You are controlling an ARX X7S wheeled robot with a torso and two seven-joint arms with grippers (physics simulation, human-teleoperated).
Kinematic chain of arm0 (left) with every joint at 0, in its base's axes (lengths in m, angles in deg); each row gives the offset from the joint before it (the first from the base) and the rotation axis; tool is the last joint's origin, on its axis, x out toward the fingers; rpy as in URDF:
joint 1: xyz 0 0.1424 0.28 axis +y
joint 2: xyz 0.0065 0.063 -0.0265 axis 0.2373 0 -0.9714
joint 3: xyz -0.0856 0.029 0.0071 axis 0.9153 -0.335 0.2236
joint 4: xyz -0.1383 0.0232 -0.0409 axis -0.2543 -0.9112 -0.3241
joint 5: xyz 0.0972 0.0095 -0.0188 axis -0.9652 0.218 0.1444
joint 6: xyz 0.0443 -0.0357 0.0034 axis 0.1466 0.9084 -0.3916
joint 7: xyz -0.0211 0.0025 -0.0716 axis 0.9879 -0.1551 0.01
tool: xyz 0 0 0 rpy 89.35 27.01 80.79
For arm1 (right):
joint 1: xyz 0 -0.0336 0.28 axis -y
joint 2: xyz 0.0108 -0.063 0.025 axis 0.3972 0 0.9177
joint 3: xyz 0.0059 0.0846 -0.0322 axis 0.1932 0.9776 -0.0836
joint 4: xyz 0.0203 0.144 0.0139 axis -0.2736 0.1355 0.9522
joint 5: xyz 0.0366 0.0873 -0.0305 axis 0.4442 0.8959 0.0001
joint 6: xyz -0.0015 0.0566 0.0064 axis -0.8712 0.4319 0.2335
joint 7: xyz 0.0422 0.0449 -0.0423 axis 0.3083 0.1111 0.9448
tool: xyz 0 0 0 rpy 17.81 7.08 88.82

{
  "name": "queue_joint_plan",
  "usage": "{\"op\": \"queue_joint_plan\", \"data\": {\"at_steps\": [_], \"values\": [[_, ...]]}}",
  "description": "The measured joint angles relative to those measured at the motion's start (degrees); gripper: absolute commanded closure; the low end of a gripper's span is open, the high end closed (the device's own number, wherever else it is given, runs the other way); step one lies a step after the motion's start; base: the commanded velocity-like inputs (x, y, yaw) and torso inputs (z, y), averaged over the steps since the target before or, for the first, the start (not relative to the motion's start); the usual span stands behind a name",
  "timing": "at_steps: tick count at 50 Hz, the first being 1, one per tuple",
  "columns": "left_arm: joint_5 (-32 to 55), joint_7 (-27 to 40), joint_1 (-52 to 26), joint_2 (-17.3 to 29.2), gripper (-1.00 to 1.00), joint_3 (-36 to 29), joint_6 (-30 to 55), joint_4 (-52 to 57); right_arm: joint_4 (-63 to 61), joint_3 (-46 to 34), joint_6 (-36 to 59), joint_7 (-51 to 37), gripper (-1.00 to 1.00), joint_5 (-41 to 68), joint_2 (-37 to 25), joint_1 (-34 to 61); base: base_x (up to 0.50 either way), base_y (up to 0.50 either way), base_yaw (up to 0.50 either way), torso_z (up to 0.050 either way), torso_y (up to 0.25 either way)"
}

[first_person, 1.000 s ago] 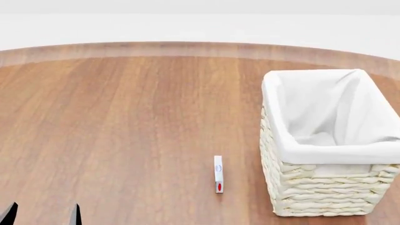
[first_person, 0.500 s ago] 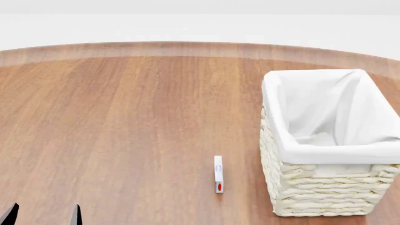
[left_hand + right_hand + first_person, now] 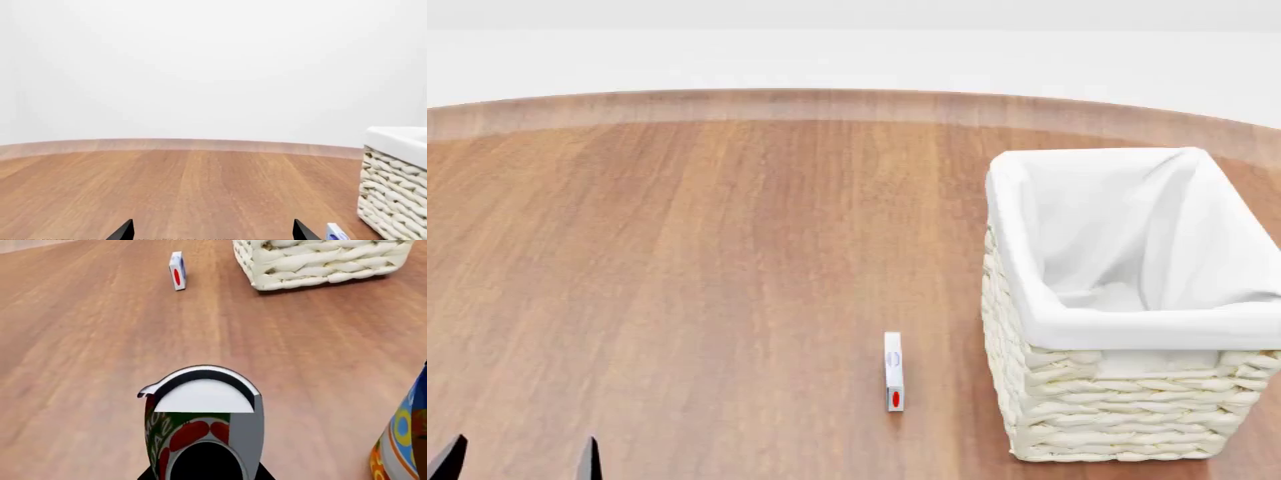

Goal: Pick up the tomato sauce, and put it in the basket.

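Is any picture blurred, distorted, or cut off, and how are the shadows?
Head view: sharp, even light; the basket casts almost no shadow. Right wrist view: the tomato sauce can is so close it looks stretched, cut off at the edge. Left wrist view: clear, plain white background, no glare.

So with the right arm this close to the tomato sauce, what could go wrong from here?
The blue-and-yellow can stands close beside the tomato sauce, so the right end effector might knock or catch it. The basket is tall, so a low carry could strike its rim. The small white box stands on edge near the basket and could topple if brushed in transit.
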Motion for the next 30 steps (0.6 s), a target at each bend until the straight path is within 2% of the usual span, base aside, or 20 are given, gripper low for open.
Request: {"op": "queue_joint_plan", "data": {"at_steps": [30], "values": [[0.9,0.7,0.4,0.7,-1.00,-0.1,-0.3,-0.1,-4.5,-5.3,13.4,-0.3,1.00,-1.0,0.4,8.7,0.00,0.00,0.00,0.000,0.000]]}}
